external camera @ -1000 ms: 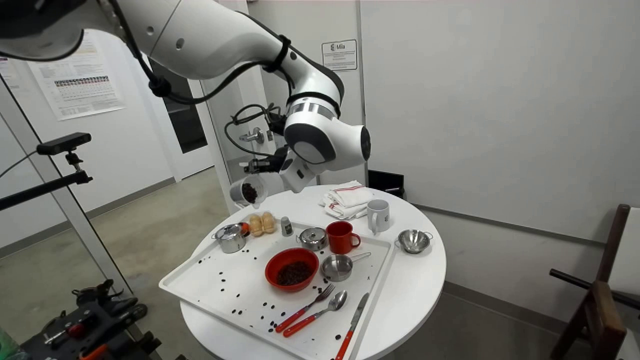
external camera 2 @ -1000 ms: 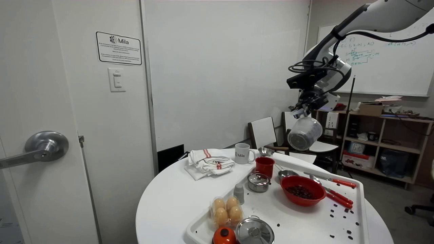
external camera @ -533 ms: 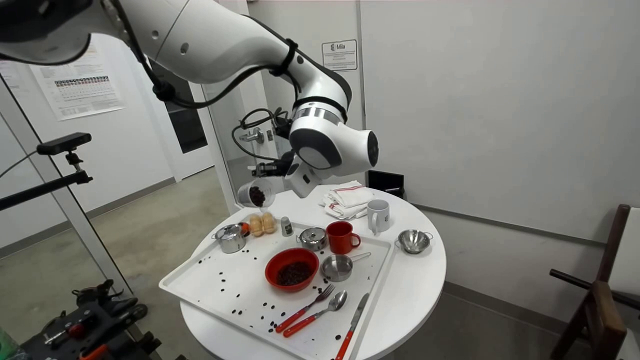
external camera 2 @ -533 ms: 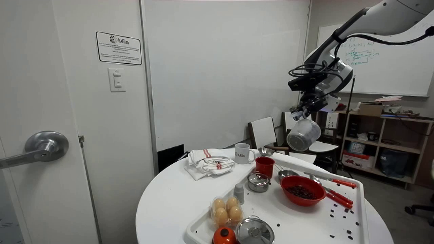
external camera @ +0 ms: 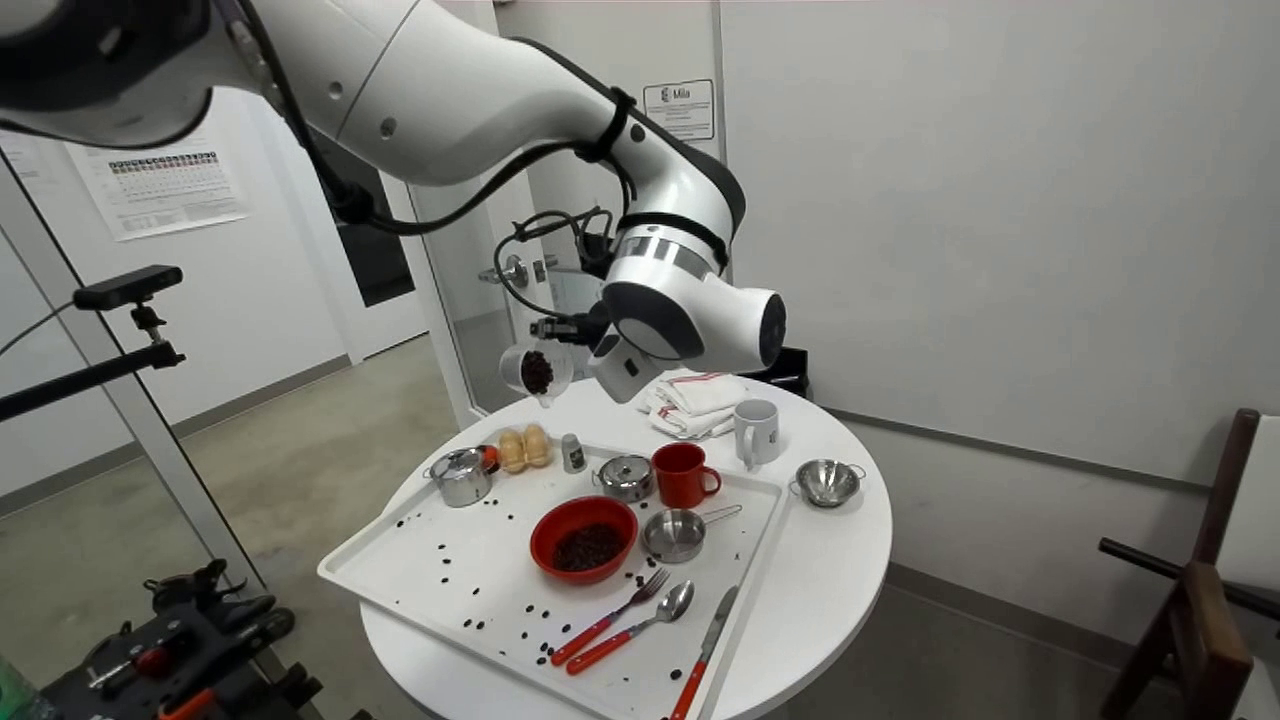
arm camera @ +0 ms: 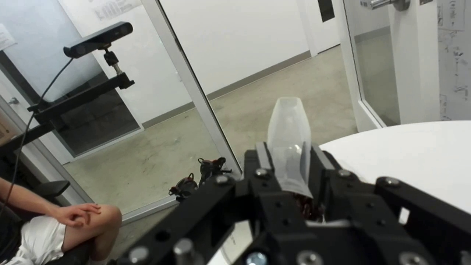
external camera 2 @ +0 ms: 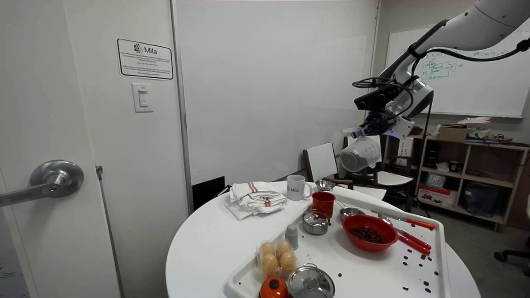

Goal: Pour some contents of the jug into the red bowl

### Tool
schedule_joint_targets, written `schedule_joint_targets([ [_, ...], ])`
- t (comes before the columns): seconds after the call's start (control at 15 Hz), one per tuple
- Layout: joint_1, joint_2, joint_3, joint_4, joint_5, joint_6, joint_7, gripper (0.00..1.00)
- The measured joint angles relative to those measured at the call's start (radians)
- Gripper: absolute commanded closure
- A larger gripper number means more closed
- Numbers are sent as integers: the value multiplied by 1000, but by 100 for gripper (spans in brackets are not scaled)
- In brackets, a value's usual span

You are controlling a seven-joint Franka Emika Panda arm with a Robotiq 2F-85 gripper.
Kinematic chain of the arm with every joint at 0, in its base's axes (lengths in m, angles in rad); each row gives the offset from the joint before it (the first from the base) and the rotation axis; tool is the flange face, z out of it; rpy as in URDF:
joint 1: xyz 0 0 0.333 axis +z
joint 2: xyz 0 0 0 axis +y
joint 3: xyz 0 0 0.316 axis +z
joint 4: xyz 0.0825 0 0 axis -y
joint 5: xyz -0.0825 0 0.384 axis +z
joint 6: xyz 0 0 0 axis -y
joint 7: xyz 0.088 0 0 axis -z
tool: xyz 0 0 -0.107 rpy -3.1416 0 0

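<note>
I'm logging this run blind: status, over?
Black pincer shut on tilted, translucent plastic jug, small dark pieces inside. Wide, round red bowl on white rectangular tray holds similar pieces. Cylindrical red mug near bowl, lower than jug; likely not in the way.

Even, diffuse indoor light brightens the white bench (external camera: 825, 570) in both exterior views; a soft shadow falls below the door handle (external camera 2: 58, 179), and glints dot the metal pot (external camera 2: 311, 283). Fine print on the wall sign (external camera 2: 145, 59) blurs beyond reading. In the wrist view, the dark foreground tool (arm camera: 290, 156) appears soft, and a highlight catches the translucent jug (arm camera: 289, 127).
</note>
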Motion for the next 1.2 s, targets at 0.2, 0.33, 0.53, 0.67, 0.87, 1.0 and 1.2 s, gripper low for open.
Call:
schedule_joint_targets([
  [0.2, -23, 34, 9, 17, 67, -46, 0, 88],
  [0.33, -32, 52, 14, 25, 105, -68, 0, 88],
  [0.53, -39, 73, 18, 35, 146, -99, 0, 88],
  [0.67, -42, 84, 20, 41, 167, -121, 0, 88],
  [0.87, -45, 96, 22, 49, 193, -146, 0, 88],
  [1.0, -46, 104, 23, 56, 208, -158, 0, 88],
  [1.2, -47, 111, 24, 58, 222, -178, 0, 88],
])
